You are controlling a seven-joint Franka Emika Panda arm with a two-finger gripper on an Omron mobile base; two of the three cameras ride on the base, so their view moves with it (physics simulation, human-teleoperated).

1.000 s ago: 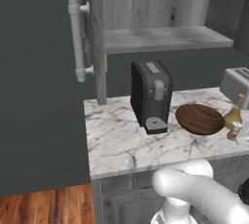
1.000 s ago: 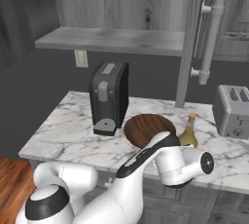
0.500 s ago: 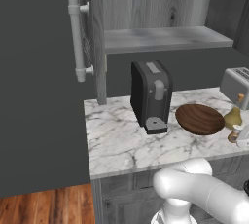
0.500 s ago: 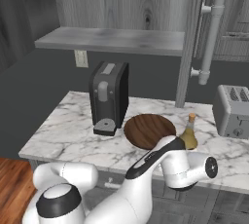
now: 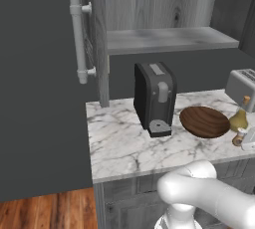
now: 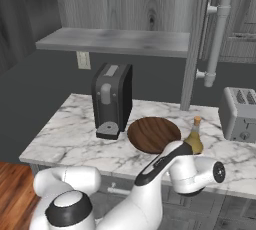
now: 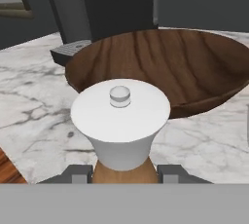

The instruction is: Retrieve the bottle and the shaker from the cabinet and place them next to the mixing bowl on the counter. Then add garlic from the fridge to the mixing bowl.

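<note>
From your left base view, the shaker [image 5: 239,137] is held over the bench [image 5: 119,146] beside the bottle [image 5: 239,118], right of the mixing bowl [image 5: 204,121]. The hand view adds the pincer [image 7: 124,173] clasping it (bowl just behind).

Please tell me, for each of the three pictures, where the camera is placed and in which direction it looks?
Left base view: behind the arm's left, looking down at the counter; white arm lower right.
Right base view: behind its right, looking at the mixing bowl and bottle; arm lower left.
Hand view: on the hand, facing the bowl over the shaker, which the claw grips.
All three share the bowl.
</note>
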